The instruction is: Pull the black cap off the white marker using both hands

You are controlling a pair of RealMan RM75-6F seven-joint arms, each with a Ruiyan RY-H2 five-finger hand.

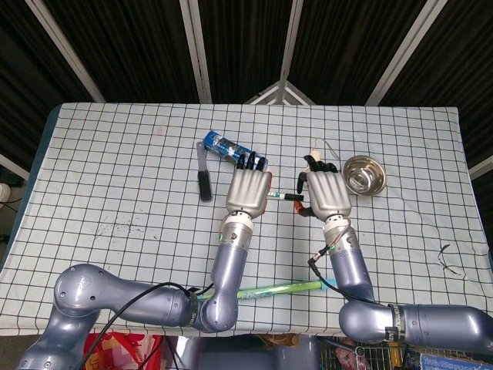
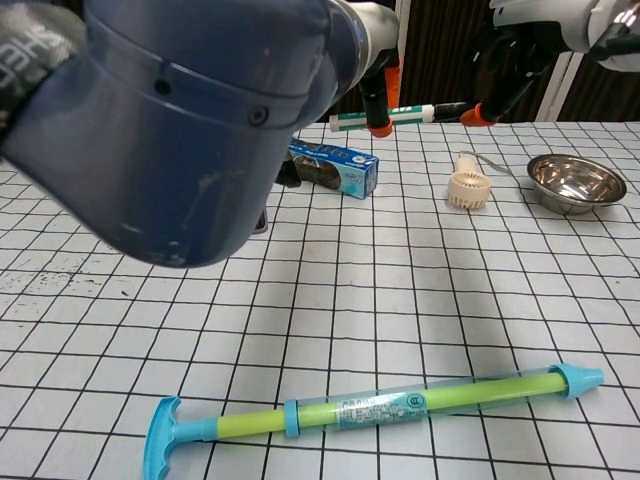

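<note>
The white marker [image 2: 385,117] hangs level above the far half of the table, its right end a little higher. My left hand [image 1: 249,190] grips its white body; in the chest view, dark fingers [image 2: 377,97] with an orange tip wrap it. The black cap [image 2: 450,107] sticks out of the marker's right end. My right hand [image 1: 329,194] pinches this cap, seen at the top right of the chest view [image 2: 505,60]. In the head view the marker [image 1: 279,196] shows only as a short piece between the two hands. Whether the cap has come apart from the body, I cannot tell.
My left forearm [image 2: 200,120] fills the upper left of the chest view. A green and blue pump tube [image 2: 375,410] lies near the front edge. A blue box [image 2: 335,165], a black-handled tool [image 1: 203,177], a small white fan [image 2: 468,188] and a steel bowl [image 2: 575,180] lie further back.
</note>
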